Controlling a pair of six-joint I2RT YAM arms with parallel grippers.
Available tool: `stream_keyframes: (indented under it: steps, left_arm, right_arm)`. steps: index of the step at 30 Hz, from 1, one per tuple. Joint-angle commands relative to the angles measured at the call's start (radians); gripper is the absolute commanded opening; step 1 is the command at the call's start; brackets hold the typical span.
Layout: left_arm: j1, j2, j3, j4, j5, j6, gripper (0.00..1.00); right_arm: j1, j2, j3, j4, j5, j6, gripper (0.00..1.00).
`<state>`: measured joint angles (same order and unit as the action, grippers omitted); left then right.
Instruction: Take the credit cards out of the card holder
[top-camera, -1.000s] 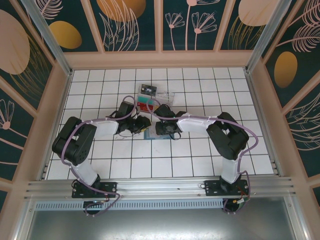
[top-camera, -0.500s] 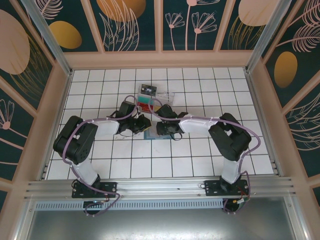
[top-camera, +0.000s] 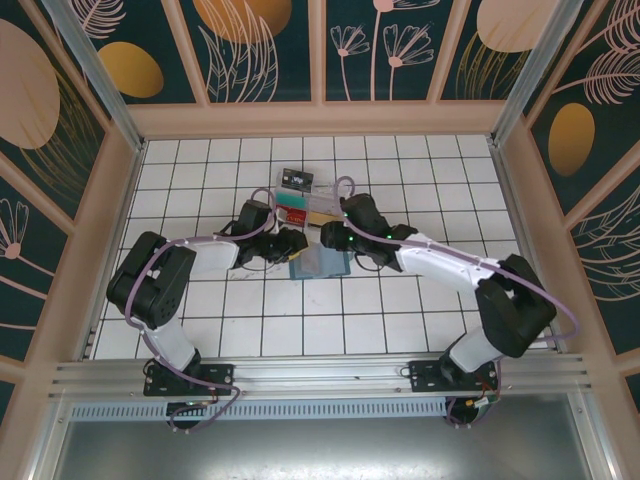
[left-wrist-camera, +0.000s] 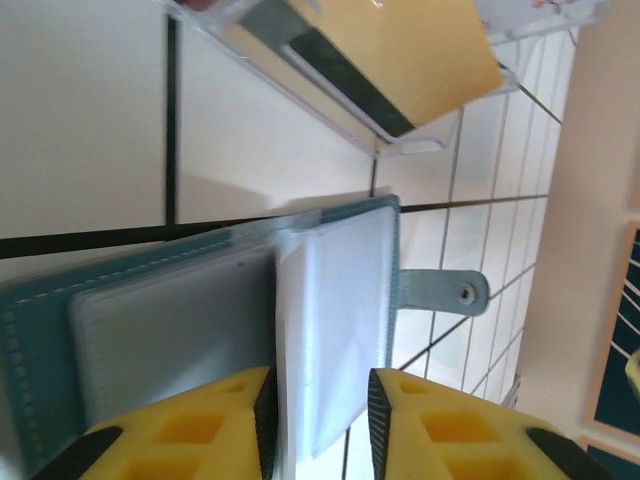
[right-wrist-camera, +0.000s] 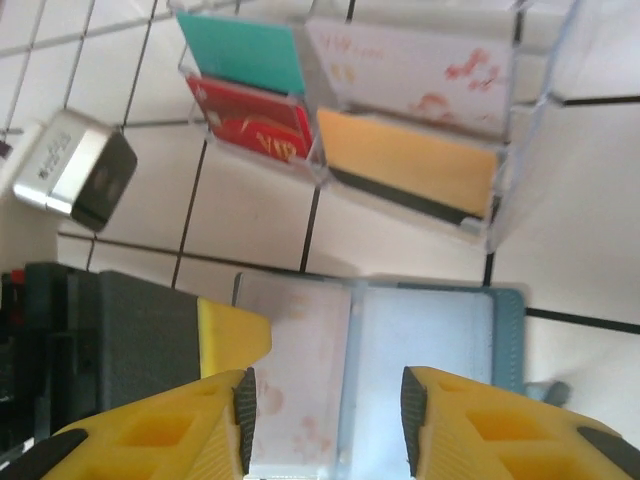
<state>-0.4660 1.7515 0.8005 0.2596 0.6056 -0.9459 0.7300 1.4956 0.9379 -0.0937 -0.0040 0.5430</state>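
White tiled floor (top-camera: 250, 320) ringed by teal floral wall panels (top-camera: 400, 60).

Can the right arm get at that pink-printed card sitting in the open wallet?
Probably yes: the right gripper hangs open over the card holder, whose pink-printed card faces up. The left gripper sits at the holder's edge, not across the card.

Top view, middle of the frame: the card holder (top-camera: 320, 264) lies open on the table (top-camera: 400, 320). The tray (top-camera: 322, 200) is just above it, with a black card in the upper left of the tray. Right wrist view: four cards (right-wrist-camera: 405, 170) sit in the tray's compartments, two by two, with the holder below them.
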Motion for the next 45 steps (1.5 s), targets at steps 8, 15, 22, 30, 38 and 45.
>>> stream_keyframes:
  steps: [8,15,22,30,38,45]
  left_arm:
    - [-0.09,0.016,0.021,0.234,0.09,-0.138,0.44]
    - [-0.12,0.048,0.055,0.212,0.058,-0.135,0.45]
    - [-0.091,-0.072,0.061,-0.019,-0.125,-0.035,0.44]
    - [-0.076,-0.112,0.022,-0.114,-0.229,-0.031,0.4]
    - [-0.079,-0.044,0.035,-0.082,-0.166,-0.042,0.33]
    - [-0.104,0.024,0.081,-0.092,-0.134,-0.022,0.31]
  right_arm:
    - [-0.085,-0.135,-0.113,0.048,0.093,0.094,0.45]
    - [-0.107,-0.168,-0.139,0.052,0.092,0.097,0.45]
    - [-0.106,-0.161,-0.135,0.082,-0.009,0.058,0.44]
    - [-0.052,0.004,-0.022,0.004,-0.133,0.003,0.29]
    - [-0.033,0.157,0.041,-0.089,-0.131,0.03,0.22]
    - [-0.038,0.221,0.051,-0.12,-0.128,0.046,0.22]
